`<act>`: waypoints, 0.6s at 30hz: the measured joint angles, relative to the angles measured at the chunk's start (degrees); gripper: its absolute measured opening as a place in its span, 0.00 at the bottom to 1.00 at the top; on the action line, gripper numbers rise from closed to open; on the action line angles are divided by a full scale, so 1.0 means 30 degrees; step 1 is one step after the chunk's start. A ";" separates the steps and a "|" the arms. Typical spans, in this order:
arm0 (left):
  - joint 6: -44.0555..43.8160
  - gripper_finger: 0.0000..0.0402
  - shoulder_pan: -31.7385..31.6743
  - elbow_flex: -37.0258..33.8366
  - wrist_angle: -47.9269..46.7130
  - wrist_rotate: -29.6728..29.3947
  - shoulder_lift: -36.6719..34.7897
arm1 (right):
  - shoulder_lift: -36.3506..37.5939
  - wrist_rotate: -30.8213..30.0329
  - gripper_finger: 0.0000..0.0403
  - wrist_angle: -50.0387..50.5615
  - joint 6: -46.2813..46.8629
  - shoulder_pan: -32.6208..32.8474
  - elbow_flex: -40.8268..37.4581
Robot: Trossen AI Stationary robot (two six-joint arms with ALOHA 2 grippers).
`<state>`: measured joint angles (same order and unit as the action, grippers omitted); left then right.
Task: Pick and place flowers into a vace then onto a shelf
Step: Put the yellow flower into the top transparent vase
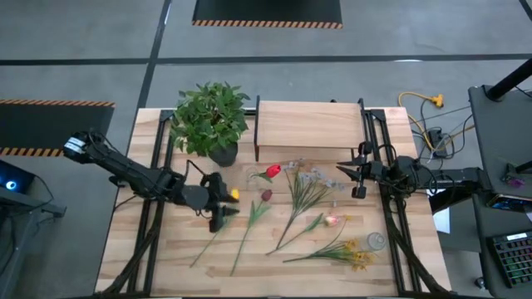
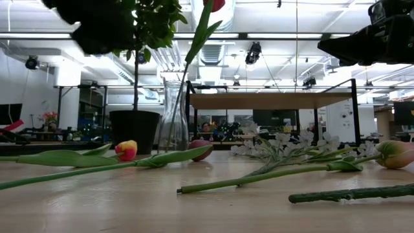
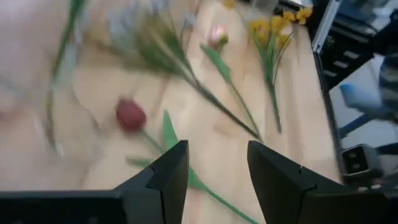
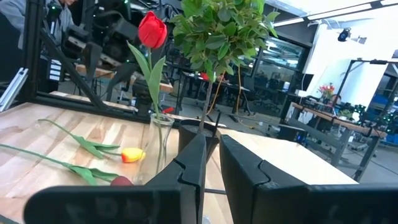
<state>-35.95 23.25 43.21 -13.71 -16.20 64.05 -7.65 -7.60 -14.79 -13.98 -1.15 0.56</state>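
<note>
Glass vase: clear, upright on the slatted table, just in front of the shelf at its left end and beside the potted plant; it holds one red tulip, stem inside, bloom above the rim. Shelf: pale wooden riser at the table's far edge, top bare. Flowers on the table, all out of the vase: yellow-red tulip and maroon tulip lying just in front of the vase with stems trailing toward the near edge; white-lilac sprigs to the vase's right; pink bud farther right and nearer the front; yellow clusters farthest from the vase, by the near right corner. Left gripper: raised over the table just in front-left of the vase, beside the yellow-red tulip, fingers parted with nothing between them. Right gripper: raised to the vase's right, beyond the sprigs, fingers almost together and empty
</note>
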 joint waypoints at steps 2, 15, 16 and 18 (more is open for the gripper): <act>-0.1723 0.37 0.0352 -0.0314 -0.0332 0.0063 0.0000 | 0.0002 0.0000 0.10 0.0000 -0.0007 0.0007 0.0000; -0.7292 0.37 0.1492 -0.3209 -0.0685 0.0147 0.0566 | -0.0004 0.0007 0.10 -0.0007 -0.0003 0.0007 0.0000; -0.7521 0.37 0.1492 -0.3385 -0.0731 0.0297 0.0783 | -0.0004 0.0007 0.10 -0.0007 0.0001 0.0003 0.0000; -0.8039 0.37 0.1492 -0.3574 -0.0573 0.0361 0.1287 | 0.0004 0.0007 0.10 -0.0007 0.0001 0.0007 0.0000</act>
<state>-60.06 27.73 32.49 -15.43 -15.11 67.91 -7.64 -7.57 -14.81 -13.98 -1.13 0.56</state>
